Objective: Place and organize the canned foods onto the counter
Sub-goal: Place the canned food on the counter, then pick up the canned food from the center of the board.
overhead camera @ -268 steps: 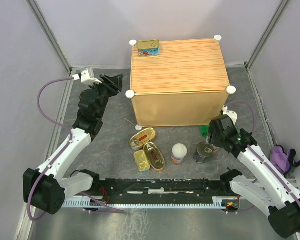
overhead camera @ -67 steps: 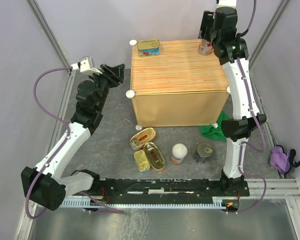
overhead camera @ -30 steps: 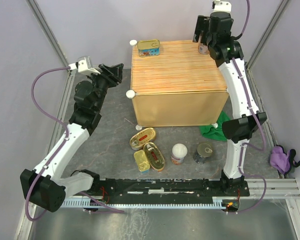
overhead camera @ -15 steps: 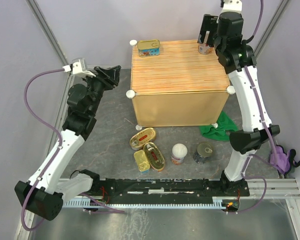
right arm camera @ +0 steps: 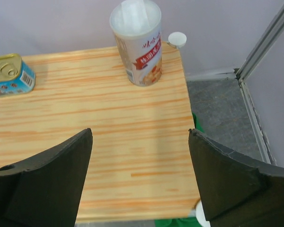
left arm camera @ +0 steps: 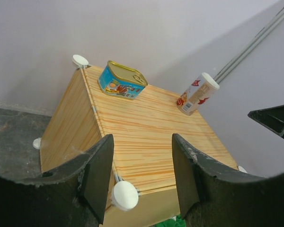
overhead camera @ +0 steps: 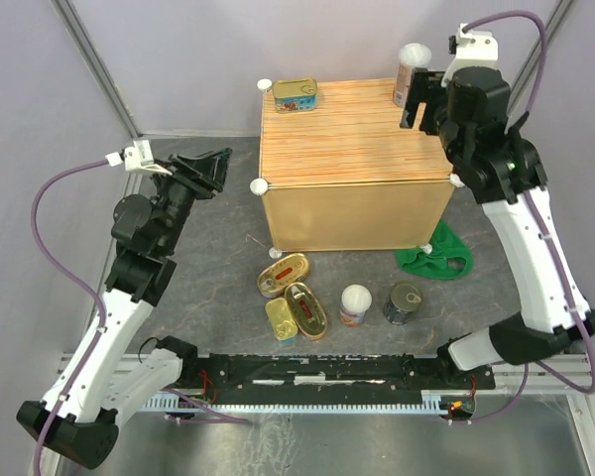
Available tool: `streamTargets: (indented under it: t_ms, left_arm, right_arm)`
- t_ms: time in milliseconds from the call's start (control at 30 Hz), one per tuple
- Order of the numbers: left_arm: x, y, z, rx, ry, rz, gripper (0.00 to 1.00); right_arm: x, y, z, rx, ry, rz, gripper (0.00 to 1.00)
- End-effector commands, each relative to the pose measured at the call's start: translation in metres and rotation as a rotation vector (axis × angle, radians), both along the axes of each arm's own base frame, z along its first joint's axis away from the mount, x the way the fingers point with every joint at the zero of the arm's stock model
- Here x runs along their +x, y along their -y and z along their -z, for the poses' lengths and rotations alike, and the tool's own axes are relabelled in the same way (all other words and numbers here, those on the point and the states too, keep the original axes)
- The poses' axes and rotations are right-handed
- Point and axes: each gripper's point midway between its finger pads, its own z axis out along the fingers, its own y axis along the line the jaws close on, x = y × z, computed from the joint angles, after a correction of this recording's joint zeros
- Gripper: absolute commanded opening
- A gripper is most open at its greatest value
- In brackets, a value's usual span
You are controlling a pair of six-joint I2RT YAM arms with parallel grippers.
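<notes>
Nearest, 5 tins sit on the grey tabletop (overhead camera: 208,258) just beyond the arm bases. A rectangular gold-lidded tin (overhead camera: 281,319) lies against the near oval tin (overhead camera: 306,309). The far oval tin (overhead camera: 283,273), gold with a red label, lies just behind those 2. To their right a short white-lidded can (overhead camera: 356,304) stands upright, and a dark cylindrical can (overhead camera: 405,301) stands just beside it.

Further back, a green cloth (overhead camera: 434,253) is bunched on the tabletop at the foot of the counter's near right corner. The counter (overhead camera: 352,149) stands in the middle, striped plank top up, with white knobs at its corners.

The left gripper (left arm camera: 142,149) hangs in the air to the left of the counter, facing it. Its fingers are moderately parted and nothing is between them. The right gripper (right arm camera: 139,142) hovers over the right part of the countertop. Its fingers are spread wide and empty, and it is clear of the can beyond it.

At the back, 2 cans stand on the counter. A blue-labelled rectangular tin (left arm camera: 122,80) with a gold pull-tab lid sits at the far left corner. A tall white-lidded can (right arm camera: 137,45) with a red and white label stands upright near the far right corner knob (right arm camera: 177,39).
</notes>
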Motion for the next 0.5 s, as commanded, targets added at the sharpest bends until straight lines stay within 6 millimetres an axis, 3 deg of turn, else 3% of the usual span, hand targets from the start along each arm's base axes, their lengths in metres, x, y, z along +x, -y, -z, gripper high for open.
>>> streamTargets:
  t_ms: [0, 133, 467]
  left_arm:
    - [-0.01, 0.008, 0.012, -0.039, -0.041, 0.067, 0.59]
    - [-0.016, 0.015, 0.03, -0.046, -0.078, 0.119, 0.61]
    - [-0.032, 0.016, 0.074, -0.04, -0.146, 0.148, 0.61]
  right_arm:
    - [-0.04, 0.007, -0.011, 0.014, 0.027, -0.007, 0.89]
    - [-0.069, -0.004, 0.01, 0.041, -0.014, -0.067, 0.85]
    - [-0.125, -0.07, 0.101, -0.016, -0.191, -0.216, 0.8]
